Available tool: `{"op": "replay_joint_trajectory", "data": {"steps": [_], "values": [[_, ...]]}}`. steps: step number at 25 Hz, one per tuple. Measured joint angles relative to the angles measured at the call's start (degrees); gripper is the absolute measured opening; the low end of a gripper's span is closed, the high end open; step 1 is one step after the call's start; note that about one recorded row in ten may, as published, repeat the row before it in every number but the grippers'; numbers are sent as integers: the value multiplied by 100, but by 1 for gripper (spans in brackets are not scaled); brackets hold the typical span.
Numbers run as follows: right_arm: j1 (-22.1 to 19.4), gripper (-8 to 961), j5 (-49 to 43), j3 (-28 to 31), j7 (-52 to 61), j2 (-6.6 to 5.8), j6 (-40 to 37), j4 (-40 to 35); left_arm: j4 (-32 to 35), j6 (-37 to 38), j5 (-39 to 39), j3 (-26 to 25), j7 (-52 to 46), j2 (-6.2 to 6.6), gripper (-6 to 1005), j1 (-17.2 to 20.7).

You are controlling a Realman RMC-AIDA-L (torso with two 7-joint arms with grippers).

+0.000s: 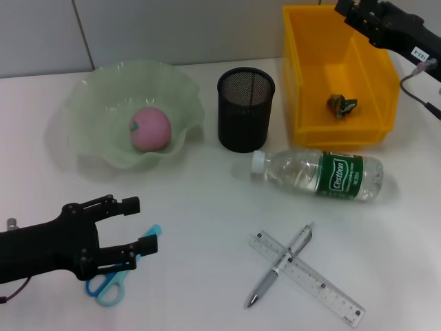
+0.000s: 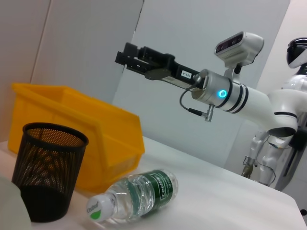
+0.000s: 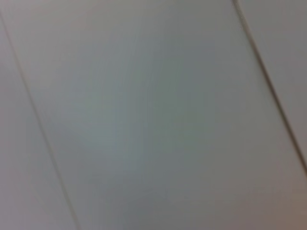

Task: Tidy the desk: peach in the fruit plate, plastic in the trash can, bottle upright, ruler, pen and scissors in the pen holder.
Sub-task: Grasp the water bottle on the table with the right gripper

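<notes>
A pink peach (image 1: 150, 129) lies in the pale green fruit plate (image 1: 89, 103). A crumpled piece of plastic (image 1: 342, 105) lies in the yellow bin (image 1: 306, 83). A clear bottle (image 1: 320, 174) with a green label lies on its side; it also shows in the left wrist view (image 2: 136, 194). A silver pen (image 1: 281, 265) lies crossed over a clear ruler (image 1: 324, 288). Blue scissors (image 1: 110, 283) lie under my left gripper (image 1: 143, 223), which is open and empty just above them. The black mesh pen holder (image 1: 246, 109) stands empty. My right gripper (image 1: 353, 8) is open, high over the bin's far rim.
The bin (image 2: 72, 120) and pen holder (image 2: 48, 167) stand close together behind the bottle. My right arm (image 2: 225, 93) reaches over the bin. A grey wall closes the far side of the white desk (image 1: 207, 207).
</notes>
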Motion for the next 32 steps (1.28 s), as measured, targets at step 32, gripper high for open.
{"op": "replay_joint_trajectory", "data": {"steps": [32], "values": [[637,754,-4346,-822,3083,-557,-3002,-3229,0,19,-21,-51,-7,-76,797,-3]]}}
